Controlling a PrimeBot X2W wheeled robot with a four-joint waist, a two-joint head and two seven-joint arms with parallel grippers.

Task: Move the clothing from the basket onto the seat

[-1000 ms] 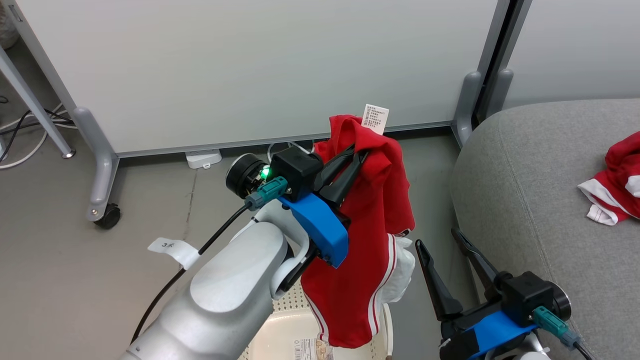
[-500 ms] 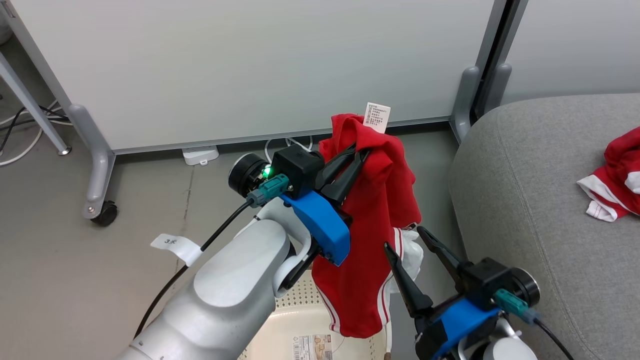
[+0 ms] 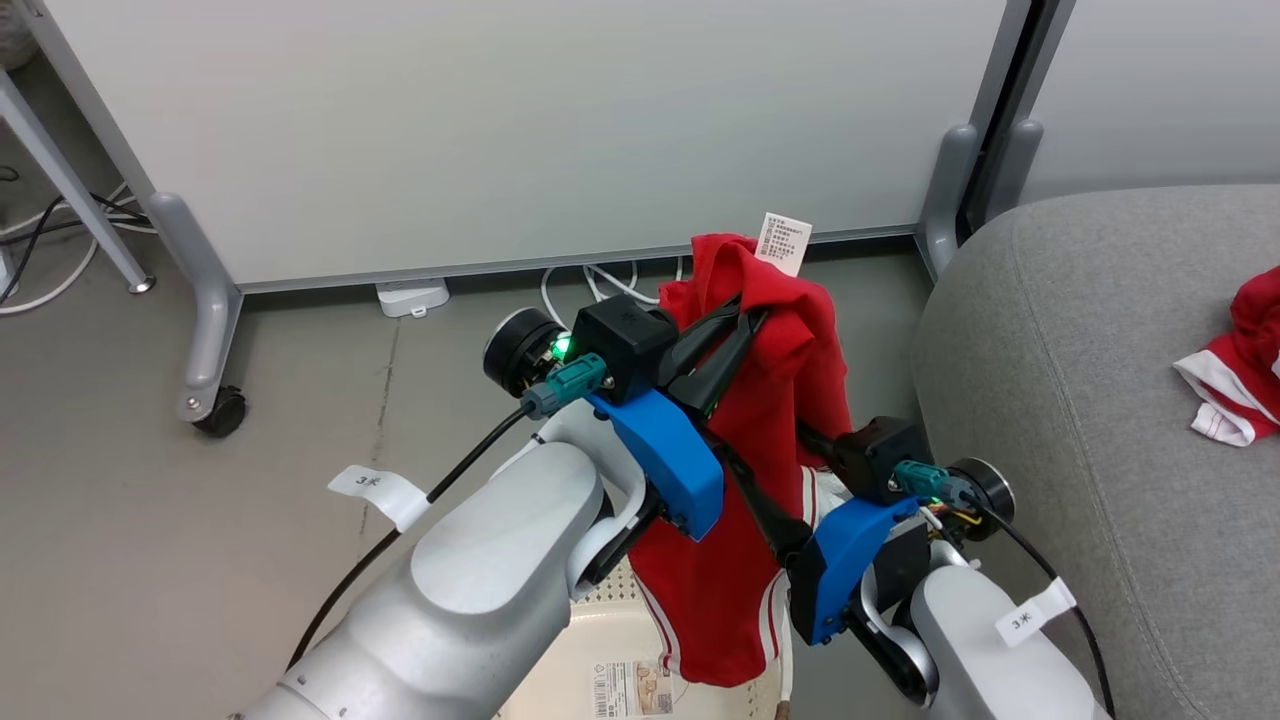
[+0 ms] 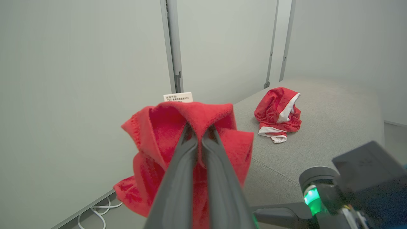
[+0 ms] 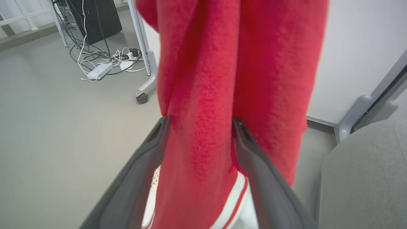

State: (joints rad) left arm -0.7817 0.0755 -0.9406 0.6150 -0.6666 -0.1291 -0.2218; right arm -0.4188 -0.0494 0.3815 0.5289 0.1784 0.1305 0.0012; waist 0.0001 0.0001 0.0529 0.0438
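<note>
A red garment point(image 3: 775, 390) of the clothing hangs over the basket point(image 3: 590, 665), pinched near its top by my shut left gripper point(image 3: 738, 332) point(image 4: 197, 128). A white label sticks up from the fold. My right gripper point(image 3: 762, 445) point(image 5: 200, 122) stands open, with the hanging red fabric point(image 5: 203, 95) between its two fingers. A second red garment with white trim point(image 3: 1235, 370) point(image 4: 277, 111) lies crumpled on the grey seat point(image 3: 1070, 380) point(image 4: 337, 114) to the right. The basket's cream bottom with its label shows below my left forearm.
White partition panels on grey wheeled feet point(image 3: 212, 380) stand behind. A power strip point(image 3: 412, 297) and cables lie on the grey floor by the panel base. A dark computer tower point(image 5: 95, 17) with tangled cables sits farther off.
My right gripper has swung left and down from beside the seat to the hanging garment, and its open fingers now straddle the fabric. The left gripper keeps its hold; the camera has shifted slightly.
</note>
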